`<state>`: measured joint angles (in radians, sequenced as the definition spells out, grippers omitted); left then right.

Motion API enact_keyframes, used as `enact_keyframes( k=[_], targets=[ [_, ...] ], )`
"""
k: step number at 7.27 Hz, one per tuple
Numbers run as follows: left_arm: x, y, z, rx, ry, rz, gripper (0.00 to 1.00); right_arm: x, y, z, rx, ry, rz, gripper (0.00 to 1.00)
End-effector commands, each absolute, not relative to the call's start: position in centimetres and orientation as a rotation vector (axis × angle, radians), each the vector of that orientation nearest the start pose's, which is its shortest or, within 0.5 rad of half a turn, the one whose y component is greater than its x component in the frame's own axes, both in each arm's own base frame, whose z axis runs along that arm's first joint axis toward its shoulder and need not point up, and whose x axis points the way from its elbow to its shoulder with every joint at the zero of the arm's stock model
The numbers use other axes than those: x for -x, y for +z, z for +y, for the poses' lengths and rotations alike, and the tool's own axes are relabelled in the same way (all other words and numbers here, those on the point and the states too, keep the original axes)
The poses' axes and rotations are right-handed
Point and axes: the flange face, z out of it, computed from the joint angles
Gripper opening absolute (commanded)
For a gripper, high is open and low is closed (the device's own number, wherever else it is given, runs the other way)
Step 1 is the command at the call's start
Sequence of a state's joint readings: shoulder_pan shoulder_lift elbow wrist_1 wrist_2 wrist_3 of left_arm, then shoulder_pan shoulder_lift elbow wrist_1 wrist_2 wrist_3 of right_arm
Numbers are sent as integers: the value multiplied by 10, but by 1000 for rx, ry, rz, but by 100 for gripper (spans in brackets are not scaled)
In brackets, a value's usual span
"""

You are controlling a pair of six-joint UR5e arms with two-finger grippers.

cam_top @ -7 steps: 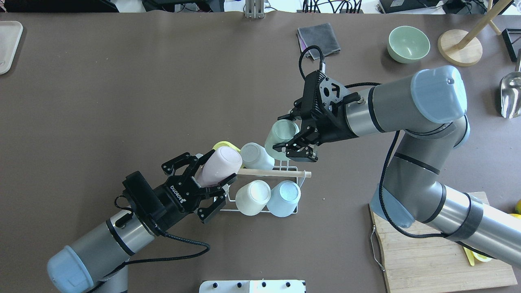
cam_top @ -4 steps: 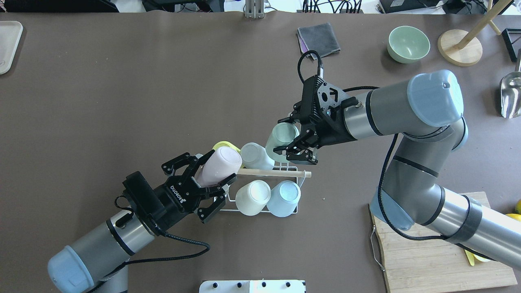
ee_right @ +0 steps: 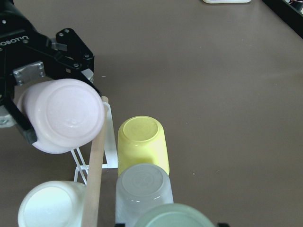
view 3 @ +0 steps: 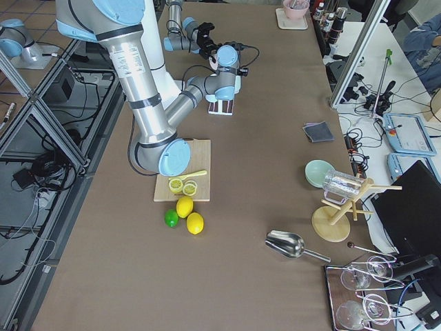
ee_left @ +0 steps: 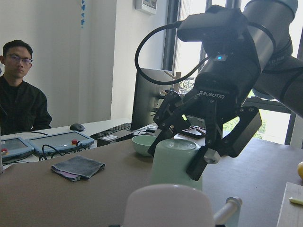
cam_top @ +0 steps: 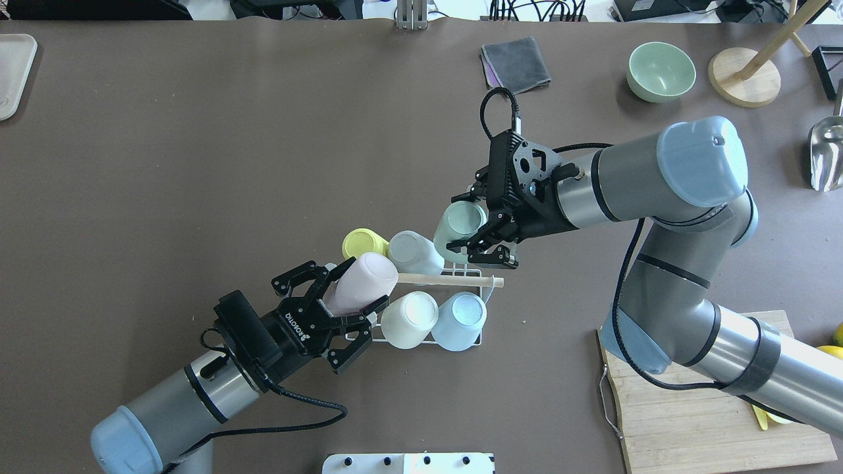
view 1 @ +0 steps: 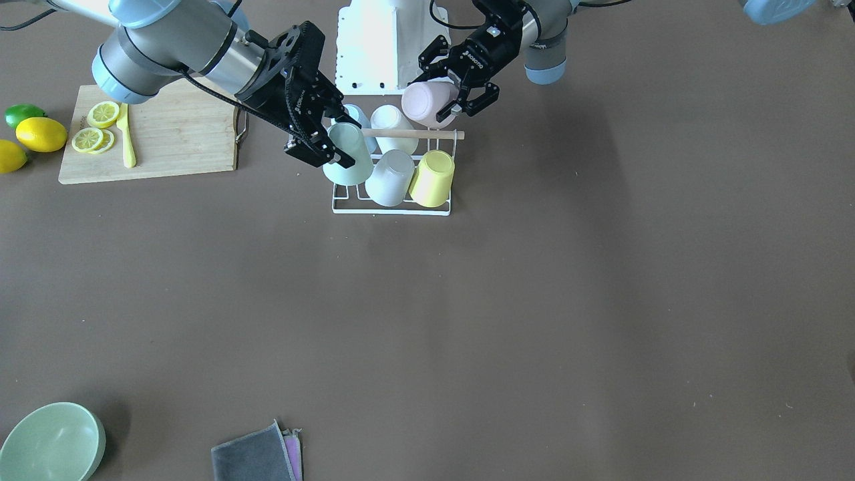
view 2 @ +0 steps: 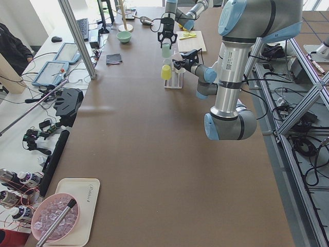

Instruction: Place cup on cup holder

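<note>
Pink cup [cam_top: 370,279] is clamped in your left gripper [cam_top: 355,288], tilted over the near-left slot of the cup holder [cam_top: 463,268]. Your right gripper [cam_top: 473,228] holds the green cup [cam_top: 454,227] at the far-right slot. Come down off-line or clip the rod [cam_top: 448,281] and it could tip.

Overhead and front views face oppositely, sharing the cup holder [cam_top: 454,281].

Cup holder [view 1: 392,212]: white-coated wire, pale wooden rod [cam_top: 454,281]. Pink cup [ee_right: 61,116], green cup [view 1: 351,160]: matt plastic. Cutting board [view 1: 174,143]: wood grain.
</note>
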<state>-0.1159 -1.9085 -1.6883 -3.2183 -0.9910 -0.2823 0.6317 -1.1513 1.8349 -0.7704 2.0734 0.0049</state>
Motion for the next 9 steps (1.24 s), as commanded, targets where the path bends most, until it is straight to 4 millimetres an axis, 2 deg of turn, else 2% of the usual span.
enact_keyframes(
  k=[1,2,3,4,6,7,8,9],
  targets=[
    [-494,265,-241,-1530,146,1297,0,413,212,-407,-1181,-1117,-1079,0],
    [-495,265,-241,-1529,147,1299,0,414,212,-407,-1176,-1112,-1084,0],
    [-495,265,-241,-1530,148,1297,0,414,212,-407,-1168,-1105,-1088,39],
    [-495,265,-240,-1529,149,1299,0,414,212,-405,-1155,-1090,-1099,99],
    [-497,269,-239,-1525,156,1295,2,414,212,-405,-1154,-1089,-1100,100],
    [-499,268,-236,-1521,159,1301,10,415,212,-404,-1155,-1090,-1102,100],
    [-499,268,-235,-1521,159,1301,22,415,212,-404,-1155,-1090,-1102,100],
    [-499,270,-236,-1521,160,1300,54,415,212,-404,-1155,-1090,-1102,100]
  ],
)
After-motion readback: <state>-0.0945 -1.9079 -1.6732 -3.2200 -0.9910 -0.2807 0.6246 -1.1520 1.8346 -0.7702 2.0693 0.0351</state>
